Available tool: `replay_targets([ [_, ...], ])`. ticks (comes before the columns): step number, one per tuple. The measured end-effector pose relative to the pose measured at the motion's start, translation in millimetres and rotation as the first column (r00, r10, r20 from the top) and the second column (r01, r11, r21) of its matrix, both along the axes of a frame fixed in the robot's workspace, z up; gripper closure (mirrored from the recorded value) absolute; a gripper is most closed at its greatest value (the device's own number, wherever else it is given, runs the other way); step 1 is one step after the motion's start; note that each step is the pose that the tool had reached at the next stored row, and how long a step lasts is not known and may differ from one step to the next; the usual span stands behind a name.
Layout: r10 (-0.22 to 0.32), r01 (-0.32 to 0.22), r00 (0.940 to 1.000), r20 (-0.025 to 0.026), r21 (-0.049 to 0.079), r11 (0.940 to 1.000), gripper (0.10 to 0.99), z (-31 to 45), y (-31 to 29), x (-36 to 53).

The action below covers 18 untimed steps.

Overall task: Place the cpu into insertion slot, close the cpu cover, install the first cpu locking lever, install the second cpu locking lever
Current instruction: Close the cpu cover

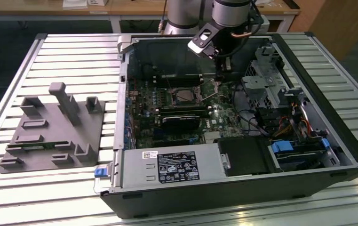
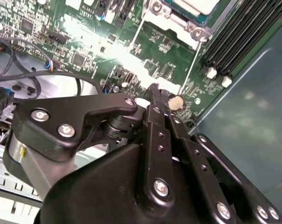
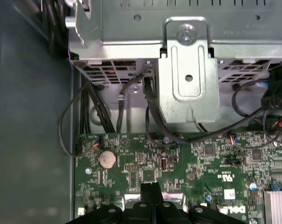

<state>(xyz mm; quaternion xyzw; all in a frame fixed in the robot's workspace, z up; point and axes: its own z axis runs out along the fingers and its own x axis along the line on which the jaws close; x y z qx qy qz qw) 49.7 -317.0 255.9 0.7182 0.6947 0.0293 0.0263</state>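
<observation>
Exterior view: my end effector (image 1: 220,74) hangs inside the case (image 1: 329,141), closed tight with nothing visibly gripped. The cpu (image 2: 197,3) sits in the slot (image 1: 185,96) at about eight o'clock, and a lever (image 2: 191,60) runs from there toward my tip.

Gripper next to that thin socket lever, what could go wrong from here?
The gripper sits right beside the locking lever; the thin wire could slip off or bend. Its tip hangs close over the motherboard, so small parts might get scraped. Nearby black cables could perhaps snag the arm.
</observation>
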Motion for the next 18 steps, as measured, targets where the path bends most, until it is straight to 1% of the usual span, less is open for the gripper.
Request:
replay_targets([
  [4, 0.000, 0.000, 1.0000, -0.0007, 0.000, 1.0000, 0.980, -0.6, 0.5, 4.9],
  [11, 0.000, 0.000, 1.0000, -0.0050, -0.001, 1.0000, 0.980, -3.9, 0.5, 7.5],
  [18, 0.000, 0.000, 1.0000, -0.0057, -0.007, 1.0000, 0.980, -6.3, 1.1, 12.6],
])
